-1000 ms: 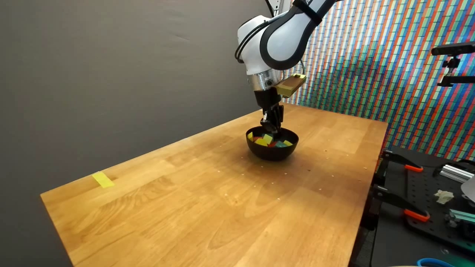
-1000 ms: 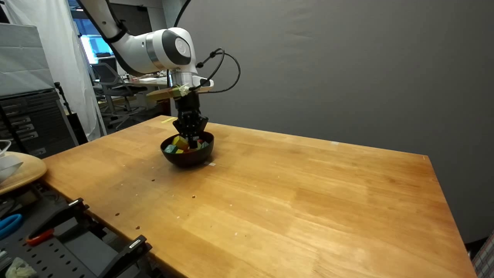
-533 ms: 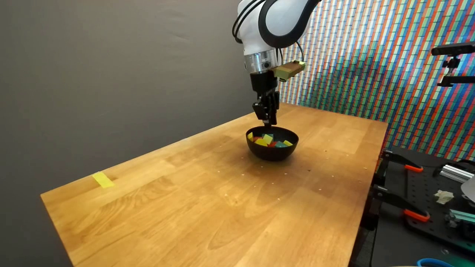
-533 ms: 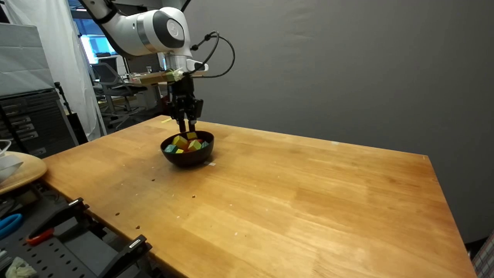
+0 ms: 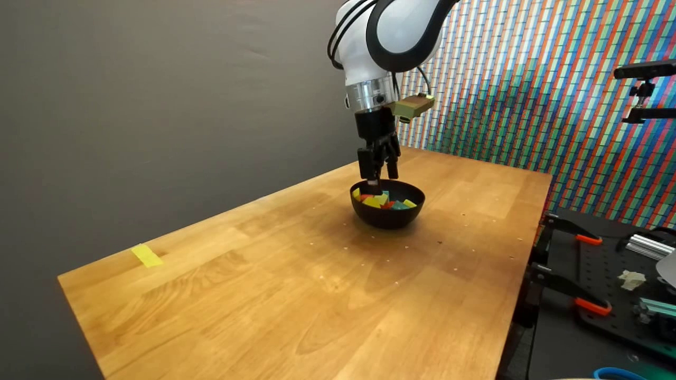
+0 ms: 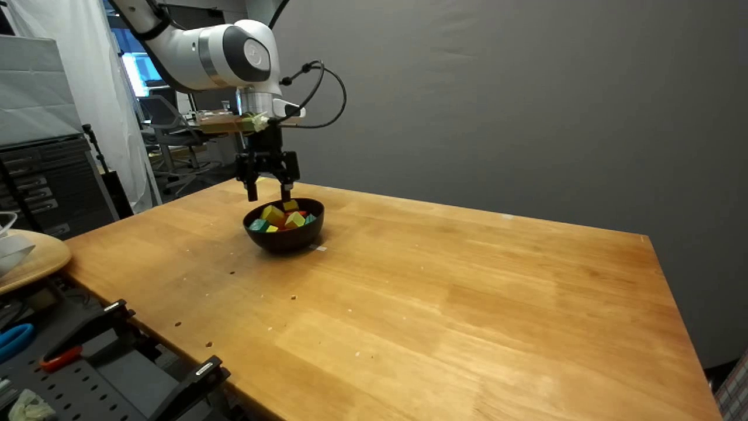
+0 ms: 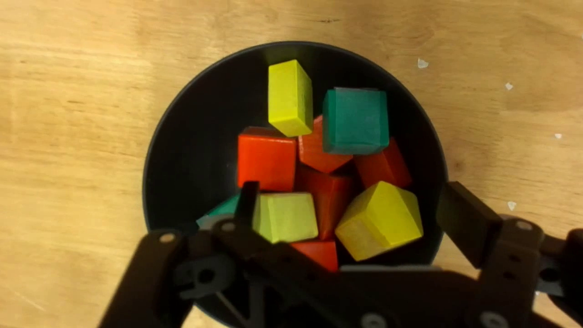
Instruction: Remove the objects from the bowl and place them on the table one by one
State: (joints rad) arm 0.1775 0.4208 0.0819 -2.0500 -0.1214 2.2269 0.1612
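The round black bowl (image 7: 191,159) stands upright on the wooden table (image 5: 317,295). Inside it lie several blocks, among them a yellow block (image 7: 290,98), a green block (image 7: 357,120), a red block (image 7: 266,161), a pale yellow-green block (image 7: 291,218) and a tilted yellow block (image 7: 382,216). My gripper (image 7: 355,212) is open above the bowl, its jaws wide apart with nothing held. In the wrist view one finger covers part of the pale block, while the other reaches past the bowl's rim. Both exterior views show the gripper (image 5: 383,179) (image 6: 269,195) pointing down at the bowl's far side.
A yellow tape strip (image 5: 147,255) is stuck near a table corner. Black clamps with orange parts (image 5: 589,240) line one table edge. Beside the table sit a round wooden board (image 6: 35,257) and a blue ring (image 6: 16,342). A grey wall (image 6: 526,117) runs along the far edge.
The gripper rose out of the bowl, then came down slightly while shifting toward the left in the exterior views. Its jaws went from shut to wide open. Bowl and visible blocks look unmoved.
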